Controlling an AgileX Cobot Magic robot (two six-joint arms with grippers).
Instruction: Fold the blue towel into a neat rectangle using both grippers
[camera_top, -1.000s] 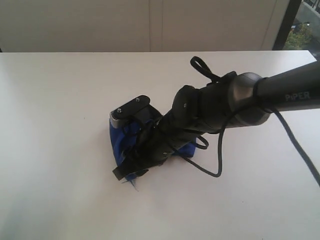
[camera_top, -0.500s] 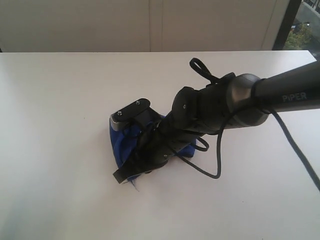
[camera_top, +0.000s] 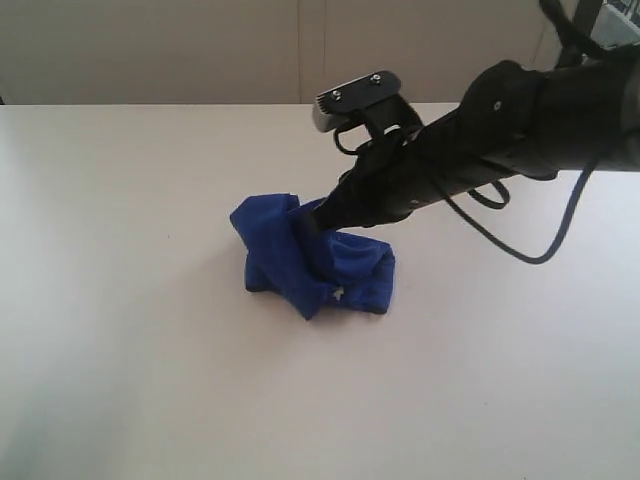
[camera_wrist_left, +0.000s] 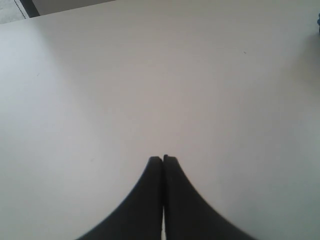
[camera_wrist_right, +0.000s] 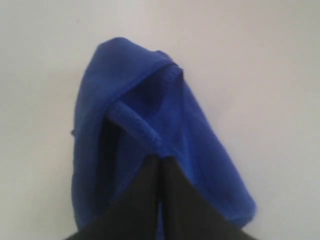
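Observation:
The blue towel (camera_top: 280, 250) lies crumpled in a heap near the middle of the white table (camera_top: 120, 330). A small white label (camera_top: 338, 293) shows at its near edge. My right gripper (camera_top: 318, 222) reaches in from the right and is shut on a hemmed fold at the top of the heap, pulling it up into a peak. In the right wrist view the towel (camera_wrist_right: 135, 100) bunches around the right gripper (camera_wrist_right: 161, 157). My left gripper (camera_wrist_left: 163, 158) is shut with nothing in it over bare table, and it does not show in the exterior view.
The table's far edge (camera_top: 200, 104) meets a pale wall. A black cable (camera_top: 520, 245) loops down from the right arm above the table. A blue sliver (camera_wrist_left: 318, 20) at the edge of the left wrist view is probably the towel.
The right arm has risen and drawn back to the upper right. It no longer lies over the towel, which now shows almost whole and is tugged upward at the gripped fold.

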